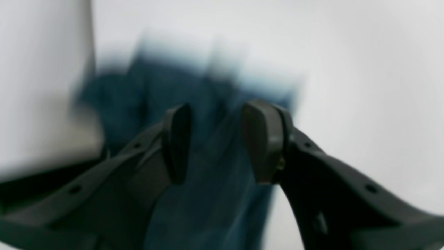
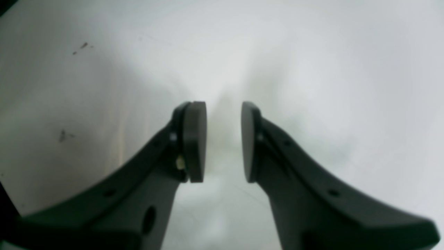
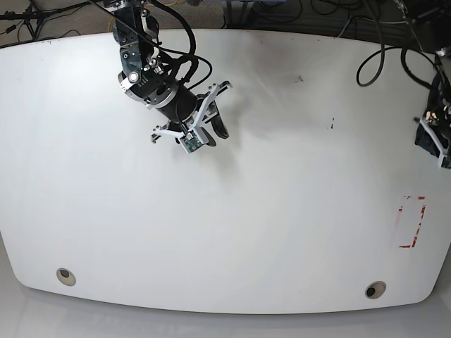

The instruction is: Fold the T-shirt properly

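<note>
The T-shirt (image 1: 208,104) shows in the left wrist view, as a blurred dark blue cloth below and beyond the fingers. Part of it shows at the right edge of the base view. My left gripper (image 1: 216,142) has its pads apart, with the cloth visible through the gap. In the base view it (image 3: 435,134) sits at the table's right edge. My right gripper (image 2: 223,142) is open and empty over bare white table. In the base view it (image 3: 220,120) hovers at the upper left of the table.
The white table (image 3: 282,211) has a red rectangular mark (image 3: 411,222) near its right edge and two round holes (image 3: 65,275) (image 3: 374,290) near the front. Black cables (image 3: 380,49) lie along the back edge.
</note>
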Robot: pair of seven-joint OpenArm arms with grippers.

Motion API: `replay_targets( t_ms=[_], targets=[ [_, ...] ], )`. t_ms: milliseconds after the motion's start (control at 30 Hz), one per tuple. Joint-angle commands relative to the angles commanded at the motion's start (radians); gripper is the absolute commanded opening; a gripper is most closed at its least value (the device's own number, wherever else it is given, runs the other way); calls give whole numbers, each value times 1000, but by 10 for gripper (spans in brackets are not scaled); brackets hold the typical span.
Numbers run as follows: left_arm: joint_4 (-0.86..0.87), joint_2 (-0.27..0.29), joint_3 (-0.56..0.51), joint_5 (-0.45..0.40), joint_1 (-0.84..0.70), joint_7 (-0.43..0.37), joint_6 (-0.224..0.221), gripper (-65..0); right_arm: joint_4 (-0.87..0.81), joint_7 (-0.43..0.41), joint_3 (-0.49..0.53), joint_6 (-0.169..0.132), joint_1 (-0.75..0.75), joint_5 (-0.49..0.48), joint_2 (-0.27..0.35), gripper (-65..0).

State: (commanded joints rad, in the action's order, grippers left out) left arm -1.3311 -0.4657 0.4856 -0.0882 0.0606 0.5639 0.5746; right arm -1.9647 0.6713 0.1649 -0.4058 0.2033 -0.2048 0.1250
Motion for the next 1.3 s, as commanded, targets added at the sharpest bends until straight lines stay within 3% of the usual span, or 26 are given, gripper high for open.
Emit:
replay_targets(
  t_ms=[400,700,867,967,1067,1233,1300],
  targets=[
    [-149,72,-71,0,43,2,2,-394,2,0,0,0,5,0,-3,-484],
    [-350,210,-75,0,-28,-5,0,-394,0,-9,-5,2,-17,6,8,-484],
    [-451,304,-81,0,-71,-14,-5,-394,8,-94,-6,2,-26,95,32,-484],
    [-489,368,-81,-2,-95,-74,-8,-394,38,-184,-8,2,-25,183,34,-484],
    [-502,419,-81,-2,-141,-184,-49,-394,77,-276,-38,2,-23,233,35,-484],
    [-479,450,-140,-20,-235,-390,-157,-394,144,-393,-155,-8,-2,204,21,-484],
    [-470,454,-187,-61,-301,-483,-230,-394,160,-442,-213,-9,23,178,23,-484]
  ],
)
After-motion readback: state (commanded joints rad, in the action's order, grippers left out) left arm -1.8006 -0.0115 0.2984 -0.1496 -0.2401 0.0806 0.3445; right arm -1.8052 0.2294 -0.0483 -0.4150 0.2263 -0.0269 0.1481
